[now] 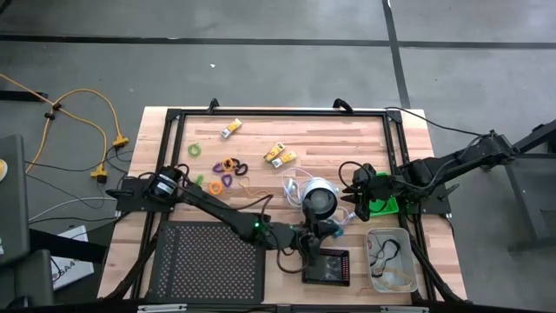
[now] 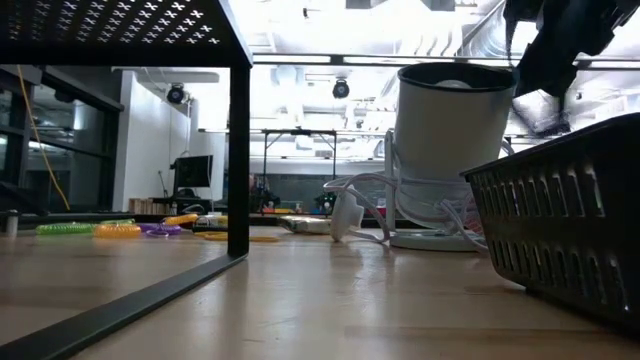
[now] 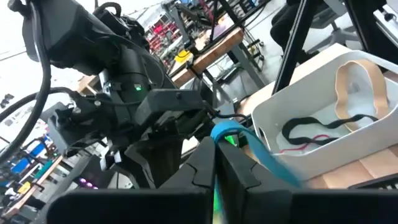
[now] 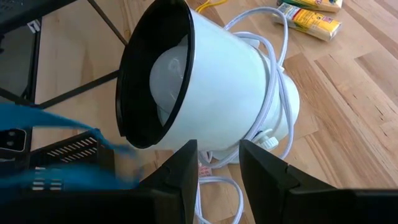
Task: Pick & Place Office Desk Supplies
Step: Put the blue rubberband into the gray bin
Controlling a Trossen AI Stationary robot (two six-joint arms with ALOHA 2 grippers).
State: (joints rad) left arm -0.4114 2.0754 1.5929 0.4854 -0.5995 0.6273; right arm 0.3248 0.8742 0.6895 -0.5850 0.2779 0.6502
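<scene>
- The wooden tabletop (image 1: pixel 347 139) carries everything, framed by black rails
- A large black mesh tray (image 1: pixel 208 261) sits at the near left corner
- The white-and-black lamp (image 1: pixel 320 200) stands mid-table with its white cord coiled round it
- A white tray (image 1: pixel 391 261) holds dark cords
- The left tool (image 1: pixel 311 248) hangs over a small black tray (image 1: pixel 327 268), clenched on a teal band (image 3: pixel 249 146)
- The right tool (image 1: pixel 354 193) waits released beside the lamp
- Yellow-and-white packs (image 1: pixel 280 156) and coloured loops (image 1: pixel 228 167) lie on the far left boards
</scene>
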